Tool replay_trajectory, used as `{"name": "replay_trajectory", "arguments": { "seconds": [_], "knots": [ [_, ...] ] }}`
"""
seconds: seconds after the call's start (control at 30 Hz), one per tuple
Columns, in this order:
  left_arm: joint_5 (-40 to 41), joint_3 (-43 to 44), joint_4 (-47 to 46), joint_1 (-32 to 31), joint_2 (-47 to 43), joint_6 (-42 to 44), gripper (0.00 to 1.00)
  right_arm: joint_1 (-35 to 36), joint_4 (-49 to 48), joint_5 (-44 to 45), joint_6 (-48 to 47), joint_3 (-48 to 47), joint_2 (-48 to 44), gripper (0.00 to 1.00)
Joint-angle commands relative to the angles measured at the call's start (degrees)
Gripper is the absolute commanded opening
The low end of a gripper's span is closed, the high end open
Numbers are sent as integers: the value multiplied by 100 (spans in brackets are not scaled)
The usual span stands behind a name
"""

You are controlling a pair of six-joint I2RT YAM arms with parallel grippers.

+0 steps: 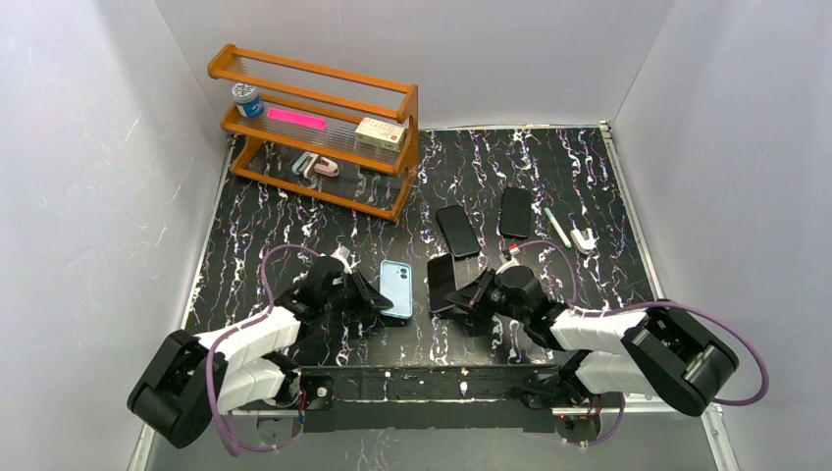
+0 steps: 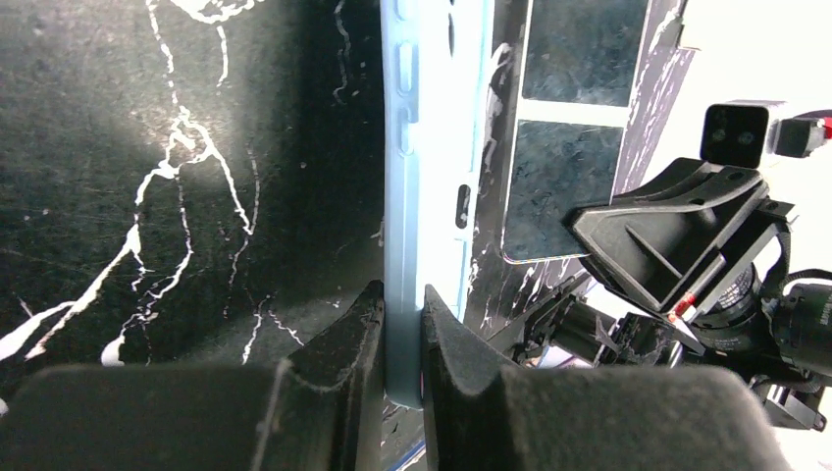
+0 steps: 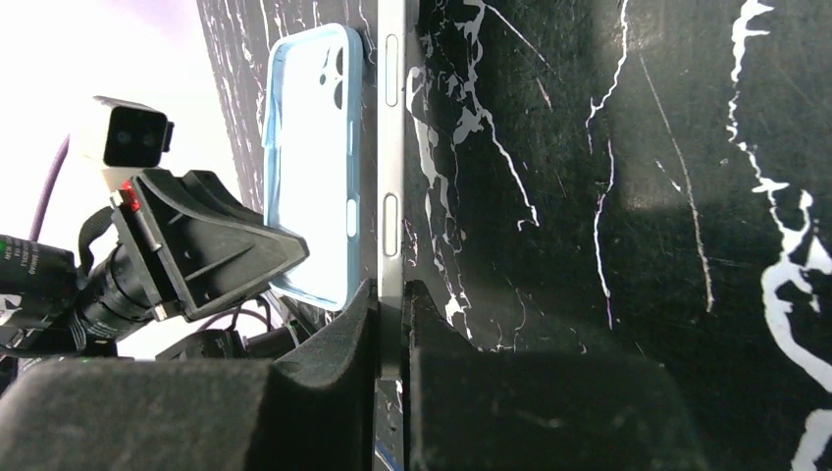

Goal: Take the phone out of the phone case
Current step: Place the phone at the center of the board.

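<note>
The light blue phone case [image 1: 396, 289] lies apart from the black phone [image 1: 441, 284], side by side at the middle front of the table. My left gripper [image 1: 378, 297] is shut on the case's near edge; in the left wrist view its jaws [image 2: 402, 324] pinch the thin blue wall [image 2: 432, 177]. My right gripper [image 1: 462, 297] is shut on the phone's edge; in the right wrist view [image 3: 390, 314] the dark phone [image 3: 391, 167] shows edge-on with its side buttons, and the empty case [image 3: 314, 167] lies to its left.
Two more black phones [image 1: 458, 231] [image 1: 516, 212] lie behind. A pen [image 1: 557, 227] and a small white object [image 1: 583, 238] lie to the right. A wooden shelf [image 1: 324, 128] with small items stands at the back left. White walls enclose the table.
</note>
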State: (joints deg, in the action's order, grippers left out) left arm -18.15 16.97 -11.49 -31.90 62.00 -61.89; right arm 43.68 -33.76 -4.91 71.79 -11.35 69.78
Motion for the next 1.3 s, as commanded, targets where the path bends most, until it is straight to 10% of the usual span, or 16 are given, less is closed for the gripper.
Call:
{"name": "replay_trajectory", "arguments": {
  "seconds": [0.0, 0.67, 0.87, 1.27],
  "knots": [
    [104, -195, -617, -102, 283, -237, 11, 157, -996, 225, 210, -51, 343, 1],
    [376, -206, -222, -203, 368, -124, 58, 465, -661, -517, 96, -450, 1446, 28],
    [501, -130, 96, -203, 238, -6, 98, 560, -301, -575, 8, -697, 1547, 45],
    [1178, 629, 1611, -203, 181, 852, 98, 703, 2733, -106, -472, -1592, 1196, 71]
  ]
}}
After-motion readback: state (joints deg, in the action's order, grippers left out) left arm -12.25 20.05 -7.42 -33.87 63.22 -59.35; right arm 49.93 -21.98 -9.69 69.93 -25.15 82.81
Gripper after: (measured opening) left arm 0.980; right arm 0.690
